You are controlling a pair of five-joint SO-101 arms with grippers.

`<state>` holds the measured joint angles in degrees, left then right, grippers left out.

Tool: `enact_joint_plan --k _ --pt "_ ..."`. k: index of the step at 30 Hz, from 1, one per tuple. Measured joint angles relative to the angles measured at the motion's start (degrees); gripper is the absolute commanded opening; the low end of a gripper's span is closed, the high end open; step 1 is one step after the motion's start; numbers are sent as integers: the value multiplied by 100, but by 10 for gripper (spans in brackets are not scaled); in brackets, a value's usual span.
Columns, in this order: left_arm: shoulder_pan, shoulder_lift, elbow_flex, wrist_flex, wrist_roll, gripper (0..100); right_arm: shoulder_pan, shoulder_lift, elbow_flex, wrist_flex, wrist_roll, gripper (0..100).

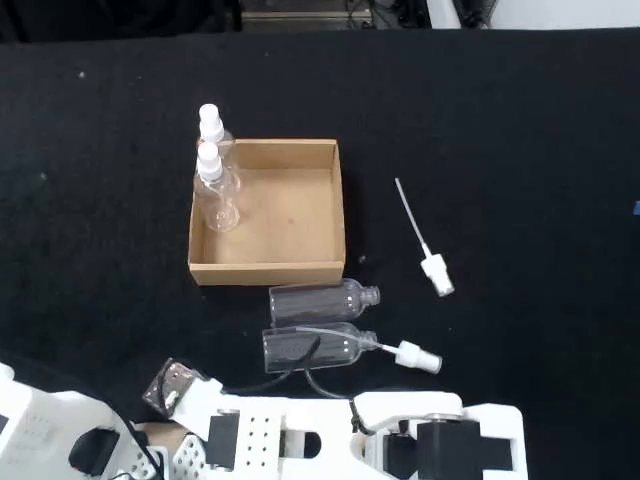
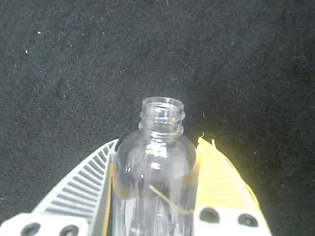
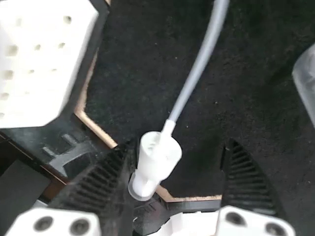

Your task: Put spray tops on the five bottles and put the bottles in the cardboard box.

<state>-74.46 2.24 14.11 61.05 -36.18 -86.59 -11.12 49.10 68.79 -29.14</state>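
Note:
My left gripper is shut on a clear bottle with an open neck and no top, above the black cloth. My right gripper stands open, and a white spray top with its long tube leans against the inside of one finger. The cardboard box sits mid-table with two topped bottles upright at its left wall. In front of the box lie an open bottle and a bottle with a spray top partly inserted. A loose spray top lies to the right.
Both arms' white bodies crowd the table's front edge, with a black cable looping toward the lying bottles. Part of the other arm shows close beside my right gripper. Black cloth covers the table.

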Motion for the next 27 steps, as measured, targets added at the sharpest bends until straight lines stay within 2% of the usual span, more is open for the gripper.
enact_joint_plan --k 15,17,22,25,27 --pt "0 0 0 0 0 29 9 0 598 -123 -18 255" --pt "0 0 0 0 0 29 18 -9 624 -123 -18 209" --pt "0 0 0 0 0 29 18 -9 554 114 -18 7" --pt "0 0 0 0 0 29 132 0 352 273 -18 22" --pt "0 0 0 0 0 29 466 0 193 413 -18 10"
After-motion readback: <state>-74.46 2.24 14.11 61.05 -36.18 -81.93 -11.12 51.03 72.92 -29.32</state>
